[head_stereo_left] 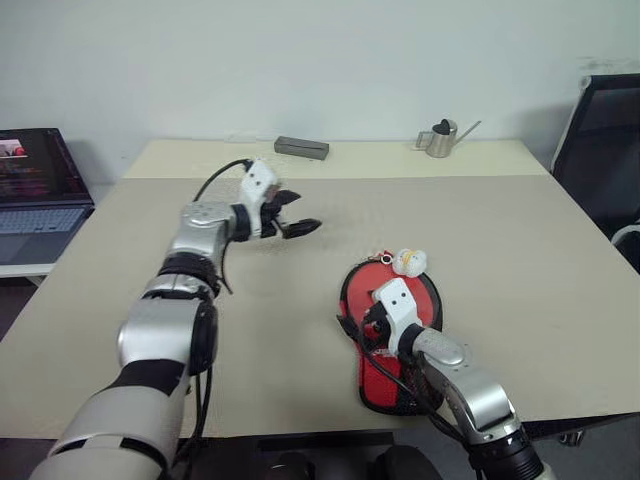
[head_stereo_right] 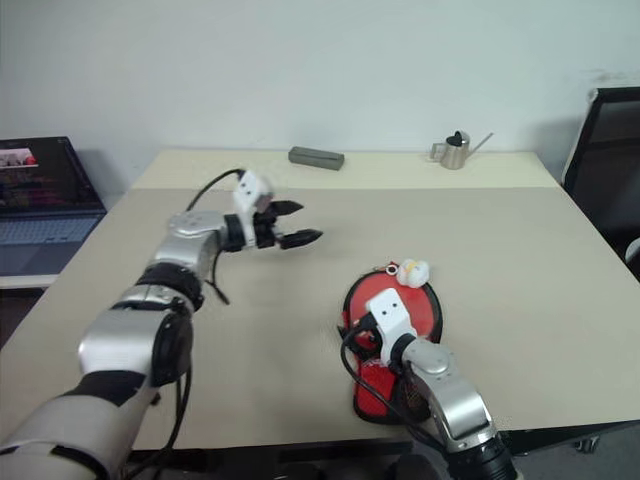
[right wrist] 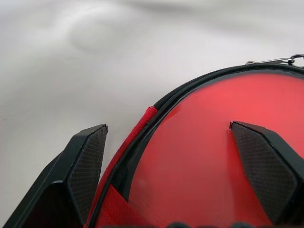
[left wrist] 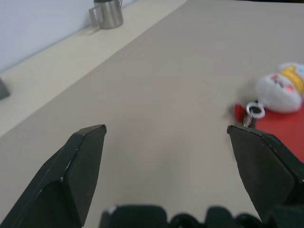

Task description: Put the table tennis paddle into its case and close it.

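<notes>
Left pincer [head_stereo_right: 300, 224]: fingers spread wide with nothing between them, held above the bare tabletop [head_stereo_right: 520, 250] left of the case and well apart from it.
Right pincer [right wrist: 168, 152]: fingers spread wide, hovering low over the rounded end of the case; one finger [right wrist: 88, 164] sits outside the case edge over the tabletop, the other over the red surface. Nothing is pinched.
Case [head_stereo_left: 428, 300]: red with black trim, lying flat on the near right part of the tabletop, its round end pointing away from the robot and its narrow end toward the near edge, partly covered by the right arm.
Table tennis paddle [right wrist: 199, 156]: a smooth, glossy red face lies inside the black zip rim of the case; its handle is hidden.
Zipper charm [left wrist: 281, 88]: white fluffy figure with yellow and red marks, on a small ring at the far tip of the case, resting on the tabletop.
Small metal watering can [head_stereo_left: 440, 138]: far right of the tabletop.
Dark grey bar-shaped object [head_stereo_left: 301, 148]: at the far edge, mid-tabletop.
Laptop [head_stereo_left: 35, 185]: open, on a lower surface to the left.
Black chair [head_stereo_left: 605, 150]: at the right side.
</notes>
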Tool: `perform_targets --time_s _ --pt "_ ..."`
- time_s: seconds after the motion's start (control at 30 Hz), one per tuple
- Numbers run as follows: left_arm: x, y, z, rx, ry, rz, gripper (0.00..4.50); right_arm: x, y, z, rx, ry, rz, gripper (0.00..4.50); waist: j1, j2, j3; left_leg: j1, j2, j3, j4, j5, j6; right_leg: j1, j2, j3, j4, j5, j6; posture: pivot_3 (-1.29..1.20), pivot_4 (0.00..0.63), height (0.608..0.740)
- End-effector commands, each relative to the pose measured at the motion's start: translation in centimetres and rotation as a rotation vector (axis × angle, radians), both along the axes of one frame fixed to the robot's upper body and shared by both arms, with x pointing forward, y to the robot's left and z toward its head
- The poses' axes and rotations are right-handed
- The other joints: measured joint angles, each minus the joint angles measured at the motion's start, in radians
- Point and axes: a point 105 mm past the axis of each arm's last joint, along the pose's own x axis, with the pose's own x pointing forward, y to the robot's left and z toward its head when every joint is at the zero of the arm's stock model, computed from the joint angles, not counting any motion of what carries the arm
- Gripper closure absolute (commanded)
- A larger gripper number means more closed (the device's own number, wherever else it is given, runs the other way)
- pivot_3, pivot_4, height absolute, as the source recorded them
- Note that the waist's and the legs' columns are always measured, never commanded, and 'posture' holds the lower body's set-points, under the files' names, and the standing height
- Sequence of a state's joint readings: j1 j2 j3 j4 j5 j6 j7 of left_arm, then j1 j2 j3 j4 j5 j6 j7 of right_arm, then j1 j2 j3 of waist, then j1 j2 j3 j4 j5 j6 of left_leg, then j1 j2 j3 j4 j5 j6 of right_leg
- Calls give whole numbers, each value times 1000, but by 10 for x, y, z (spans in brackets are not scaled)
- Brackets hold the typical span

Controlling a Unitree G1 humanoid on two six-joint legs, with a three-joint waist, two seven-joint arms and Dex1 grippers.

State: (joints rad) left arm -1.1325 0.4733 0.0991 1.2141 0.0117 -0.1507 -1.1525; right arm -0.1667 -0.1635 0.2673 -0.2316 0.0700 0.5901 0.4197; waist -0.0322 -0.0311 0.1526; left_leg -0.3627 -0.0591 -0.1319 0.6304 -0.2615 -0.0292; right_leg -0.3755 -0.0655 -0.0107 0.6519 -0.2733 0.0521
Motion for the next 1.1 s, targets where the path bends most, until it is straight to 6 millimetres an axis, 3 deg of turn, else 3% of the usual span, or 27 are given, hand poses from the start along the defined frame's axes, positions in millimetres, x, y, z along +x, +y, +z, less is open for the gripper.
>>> perform_targets --time_s 0.03,0.27,0.63,0.83,0.97,1.1 --pt "-12 9 21 -28 -53 -81 43 -8 -23 -30 -30 144 -26 0 5 0 0 0 0 0 0 0 0 0 0 0 0 0 0 0 150 740" --pt "-60 9 6 14 4 -261 43 -18 -30 17 51 15 158 0 7 2 2 -2 -1 0 0 -1 1 0 -2 0 -3 0 -2 0 150 740" --pt "-100 -19 4 -24 21 -347 43 -45 -57 85 58 -53 354 0 2 11 9 -7 0 0 0 -1 1 -4 -4 1 -3 -1 -2 0 150 740" --pt "-107 -33 -8 20 39 -390 43 -40 -88 110 11 -57 339 0 6 11 10 -7 -1 1 0 -1 2 -4 -4 0 -3 -1 -2 0 150 740" --pt "-101 -48 -24 46 25 -390 43 -36 -106 118 -35 -56 314 0 9 10 10 -7 -1 2 0 -1 2 -3 -4 0 -4 -1 -2 0 150 740" --pt "-94 -63 -22 31 -26 -394 43 -37 -119 123 -64 -63 294 0 12 10 10 -11 -1 1 1 -1 3 -5 -5 0 -5 0 -3 0 150 740"
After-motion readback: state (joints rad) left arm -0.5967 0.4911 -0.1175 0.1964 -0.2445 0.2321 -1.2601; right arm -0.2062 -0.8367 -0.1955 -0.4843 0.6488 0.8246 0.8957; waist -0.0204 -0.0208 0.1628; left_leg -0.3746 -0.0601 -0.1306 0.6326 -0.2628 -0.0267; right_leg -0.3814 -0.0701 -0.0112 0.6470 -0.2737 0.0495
